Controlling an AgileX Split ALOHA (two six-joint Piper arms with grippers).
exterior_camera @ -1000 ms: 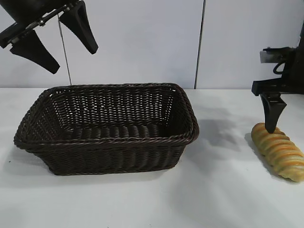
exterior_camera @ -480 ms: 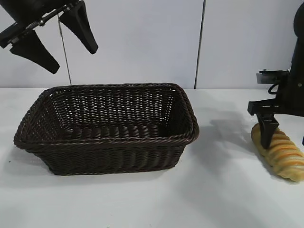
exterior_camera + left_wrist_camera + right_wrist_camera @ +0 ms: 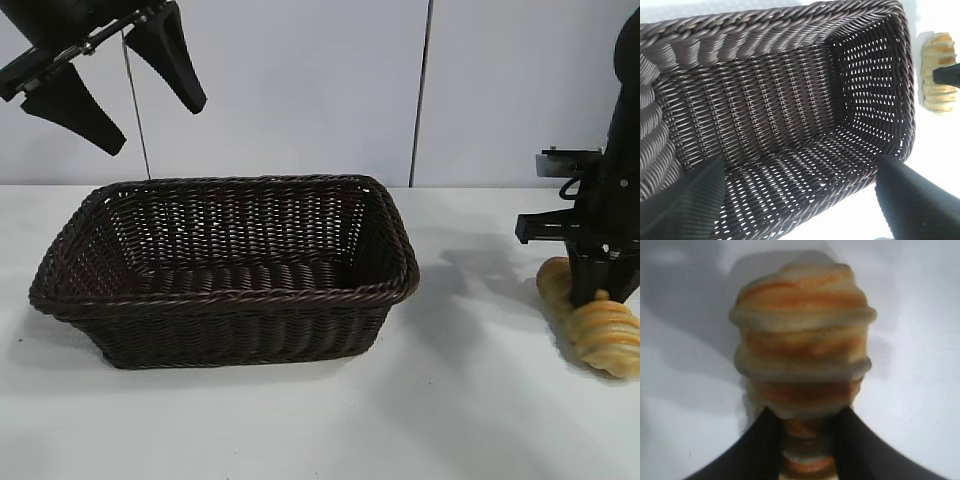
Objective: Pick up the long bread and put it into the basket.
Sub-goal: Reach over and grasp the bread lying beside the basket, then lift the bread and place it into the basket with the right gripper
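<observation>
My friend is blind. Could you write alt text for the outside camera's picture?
The right gripper straddles the long bread lying on the white table, right of the dark wicker basket. The left gripper hangs open above the basket's left end.

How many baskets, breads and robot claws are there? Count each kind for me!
Baskets: 1, the basket in the middle of the table.
Breads: 1, the long bread on the table at the right.
Claws: 2, the left gripper up high, open, and the right gripper down around the bread.
Total: 4
</observation>
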